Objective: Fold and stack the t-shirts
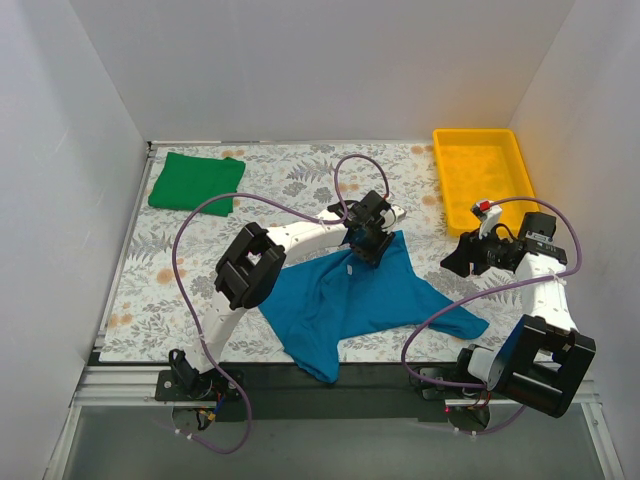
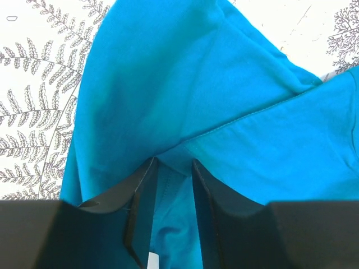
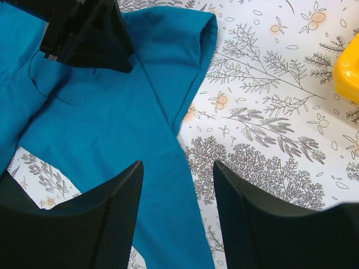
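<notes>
One thin pinch could slip: left gripper (image 2: 174, 168) straddles the teal shirt (image 2: 196, 84) at its 12 o'clock fold, hold unclear; right gripper (image 3: 176, 174) gapes empty.

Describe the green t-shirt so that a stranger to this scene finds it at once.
Look at the flower-patterned table, then at its far left corner, across from the yellow tray at the far right. The green t-shirt lies there alone. It is folded into a neat flat rectangle, while the teal-blue t-shirt lies spread and rumpled in the middle.
</notes>
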`<state>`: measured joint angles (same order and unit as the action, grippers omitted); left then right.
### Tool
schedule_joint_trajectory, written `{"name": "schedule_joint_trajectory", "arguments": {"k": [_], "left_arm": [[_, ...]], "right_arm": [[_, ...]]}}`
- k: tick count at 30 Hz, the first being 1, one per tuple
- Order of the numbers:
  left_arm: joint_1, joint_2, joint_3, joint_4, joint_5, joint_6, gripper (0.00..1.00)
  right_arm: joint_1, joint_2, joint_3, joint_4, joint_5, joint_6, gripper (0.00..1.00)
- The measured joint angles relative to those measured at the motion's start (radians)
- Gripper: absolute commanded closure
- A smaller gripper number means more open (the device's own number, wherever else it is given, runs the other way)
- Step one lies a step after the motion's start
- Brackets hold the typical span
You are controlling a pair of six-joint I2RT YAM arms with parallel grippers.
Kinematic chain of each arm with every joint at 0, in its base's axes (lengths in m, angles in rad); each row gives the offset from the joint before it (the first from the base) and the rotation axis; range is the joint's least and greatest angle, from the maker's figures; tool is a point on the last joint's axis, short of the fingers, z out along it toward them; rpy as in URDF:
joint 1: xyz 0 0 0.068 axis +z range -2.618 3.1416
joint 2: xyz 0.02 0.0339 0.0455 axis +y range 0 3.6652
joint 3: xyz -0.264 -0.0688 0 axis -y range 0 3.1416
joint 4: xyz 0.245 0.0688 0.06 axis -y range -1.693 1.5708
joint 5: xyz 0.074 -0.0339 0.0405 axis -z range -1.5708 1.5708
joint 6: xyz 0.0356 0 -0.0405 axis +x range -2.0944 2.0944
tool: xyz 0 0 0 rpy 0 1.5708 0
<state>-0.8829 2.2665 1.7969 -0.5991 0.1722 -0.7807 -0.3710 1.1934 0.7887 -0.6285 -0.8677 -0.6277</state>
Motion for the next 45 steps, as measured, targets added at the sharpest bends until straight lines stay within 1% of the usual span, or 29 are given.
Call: {"name": "schedule_joint_trajectory", "arguments": {"k": [3,4,6,7,8,14,20,27,29,30,31,34,38,42,45], "left_arm": [[0.001,0.003,0.003,0.000,0.000,-0.003,0.81],[0.001,0.003,0.004,-0.001,0.002,-0.003,0.86],[0.002,0.004,0.004,-0.001,0.007,-0.005,0.90],[0.002,0.004,0.004,-0.001,0.010,-0.006,0.97],[0.002,0.004,0.004,0.000,0.013,-0.009,1.00],[0.002,0.004,0.004,0.002,0.026,-0.013,1.00],[0.002,-0.004,-0.005,0.026,0.007,-0.016,1.00],[0.002,-0.049,-0.024,0.051,0.007,-0.009,1.00],[0.002,-0.061,-0.035,0.058,0.008,-0.006,0.92],[0.002,-0.065,-0.040,0.058,0.009,-0.005,0.87],[0.002,-0.066,-0.043,0.061,0.010,-0.003,0.77],[0.002,-0.066,-0.049,0.063,0.011,0.005,0.64],[0.002,-0.066,-0.051,0.063,0.010,0.008,0.56],[0.003,-0.066,-0.051,0.063,0.010,0.018,0.53],[0.004,-0.066,-0.049,0.061,0.010,0.024,0.53]], "right_arm": [[0.000,0.000,0.000,0.000,-0.003,0.000,0.41],[0.000,0.000,0.000,0.000,-0.004,0.000,0.41],[0.000,0.000,0.000,0.000,-0.005,0.000,0.41],[0.000,0.000,0.000,0.000,-0.006,0.000,0.41],[0.000,0.000,0.000,0.000,-0.007,0.000,0.41],[0.000,0.000,0.000,0.000,-0.011,-0.001,0.41],[0.000,0.000,0.000,0.000,-0.015,-0.001,0.41],[0.000,0.000,0.000,0.000,-0.019,-0.001,0.41],[0.000,0.000,0.000,0.000,-0.019,-0.001,0.41],[0.000,0.000,0.000,0.000,-0.019,-0.001,0.41],[0.000,0.000,0.000,0.000,-0.019,-0.001,0.41],[0.000,0.000,0.000,0.000,-0.019,-0.002,0.41],[0.000,0.000,0.000,0.000,-0.019,-0.002,0.41],[0.000,0.000,0.000,0.000,-0.019,-0.002,0.41],[0.000,0.000,0.000,0.000,-0.019,-0.002,0.41]]}}
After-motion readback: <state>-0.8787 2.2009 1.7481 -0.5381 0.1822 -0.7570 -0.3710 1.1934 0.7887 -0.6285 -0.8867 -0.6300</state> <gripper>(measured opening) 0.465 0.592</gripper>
